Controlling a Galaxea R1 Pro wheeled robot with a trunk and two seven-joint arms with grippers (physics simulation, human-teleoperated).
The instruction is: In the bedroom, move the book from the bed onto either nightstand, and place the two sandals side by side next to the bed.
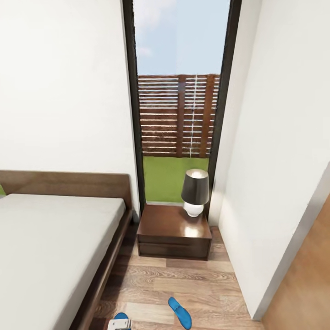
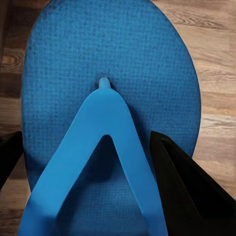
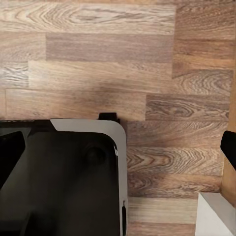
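One blue sandal [image 2: 110,64] lies on the wood floor right under my left gripper [image 2: 86,135], which is open, its black fingers [image 2: 184,189] standing on either side of the sandal's strap. In the head view this sandal [image 1: 121,316] peeks out at the bottom edge beside the bed frame, with my white left wrist [image 1: 119,324] over it. The second sandal [image 1: 179,312] lies angled on the floor to its right. The bed [image 1: 46,238] is at the left, and the nightstand [image 1: 174,231] stands by its headboard under the window. My right gripper [image 3: 123,142] hangs open over bare floor. The book is out of view.
A dark-shaded lamp [image 1: 195,190] with a white base stands on the nightstand's right rear corner. A white wall [image 1: 270,183] closes the narrow floor strip on the right. My dark base [image 3: 59,182] shows in the right wrist view, with a white corner [image 3: 214,216] nearby.
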